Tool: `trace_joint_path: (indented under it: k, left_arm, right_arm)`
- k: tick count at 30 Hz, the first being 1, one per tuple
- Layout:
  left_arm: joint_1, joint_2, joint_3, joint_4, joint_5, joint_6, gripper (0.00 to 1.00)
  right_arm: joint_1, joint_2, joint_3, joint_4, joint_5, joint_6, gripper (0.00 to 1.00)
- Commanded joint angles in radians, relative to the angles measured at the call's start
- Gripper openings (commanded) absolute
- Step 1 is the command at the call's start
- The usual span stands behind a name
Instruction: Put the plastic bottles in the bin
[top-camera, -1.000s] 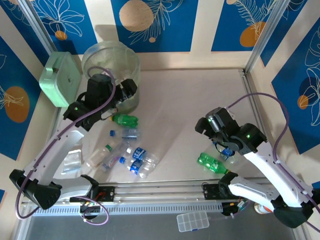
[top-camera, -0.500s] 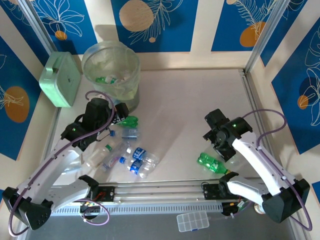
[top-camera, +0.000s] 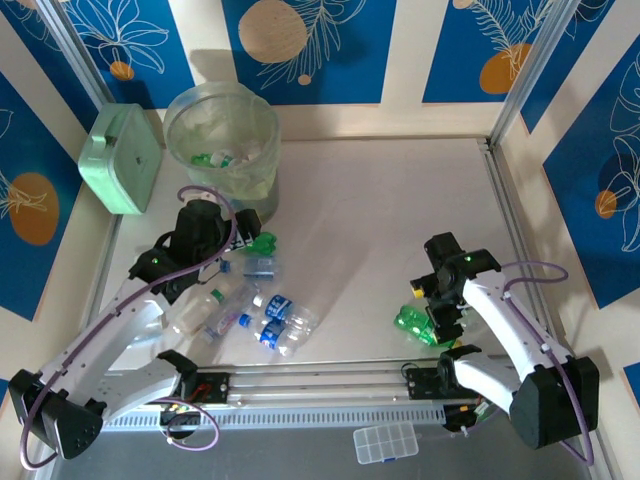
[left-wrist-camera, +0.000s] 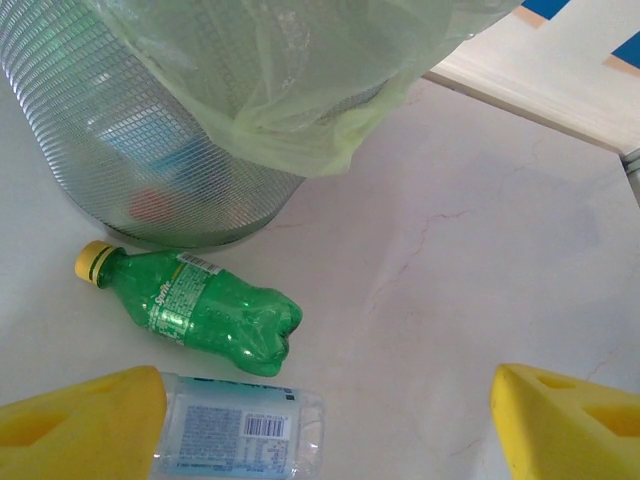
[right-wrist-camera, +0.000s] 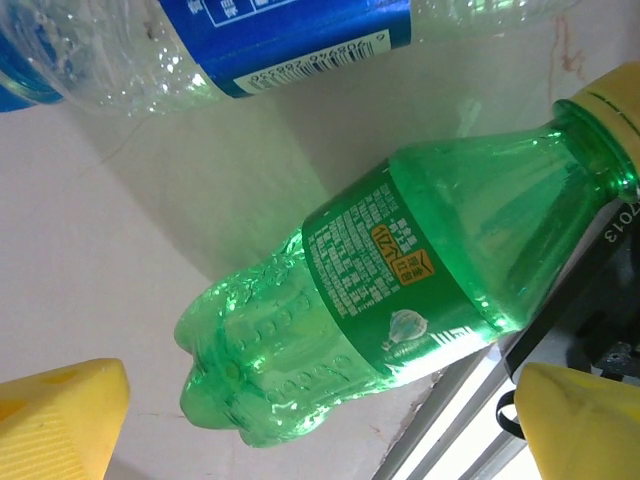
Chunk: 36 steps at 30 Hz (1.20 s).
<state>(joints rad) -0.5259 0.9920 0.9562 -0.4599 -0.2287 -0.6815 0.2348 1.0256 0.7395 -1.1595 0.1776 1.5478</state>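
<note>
Bottle (right-wrist-camera: 400, 300), green, under wide right fingers (right-wrist-camera: 60, 415); left fingers (left-wrist-camera: 80, 420) wide nr bin (left-wrist-camera: 120, 150).

The bin (left-wrist-camera: 140, 170), upper left in the left wrist view, is see-through silver wire mesh with a fine gridded texture. Its liner (left-wrist-camera: 300, 90) is thin, crinkled, pale film. The green bottle (left-wrist-camera: 215, 318) below it is glossy translucent plastic. The table (left-wrist-camera: 480, 240) looks smooth, matt and faintly veined like stone. In the right wrist view, a second green bottle (right-wrist-camera: 400, 300) shines, and the clear bottle (right-wrist-camera: 110, 60) at the top is dented glossy plastic.
</note>
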Motion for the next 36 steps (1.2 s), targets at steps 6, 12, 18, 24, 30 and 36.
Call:
trace_joint_path:
  k: [6, 12, 18, 24, 30, 36]
  left_arm:
    - [0.013, 0.015, -0.013, 0.02, 0.022, -0.017, 0.84]
    - [0.023, 0.024, -0.016, 0.017, 0.034, -0.031, 0.84]
    - [0.026, 0.016, -0.017, 0.017, 0.026, -0.028, 0.84]
    - [0.027, 0.016, -0.018, 0.014, 0.026, -0.027, 0.84]
    - [0.027, 0.014, -0.017, 0.01, 0.013, -0.028, 0.84]
    - [0.029, 0.013, -0.016, 0.008, 0.011, -0.028, 0.84]
  right_arm:
    - [-0.011, 0.024, -0.067, 0.044, -0.057, 0.043, 0.99]
    - [-0.025, 0.031, -0.109, 0.075, -0.049, 0.041, 0.99]
    - [-0.031, 0.052, -0.15, 0.13, -0.071, 0.04, 0.96]
    - [-0.035, 0.077, -0.156, 0.164, -0.064, 0.037, 0.92]
    - [-0.039, 0.113, -0.172, 0.217, -0.09, 0.029, 0.86]
    - [-0.017, 0.138, -0.173, 0.248, -0.105, 0.035, 0.81]
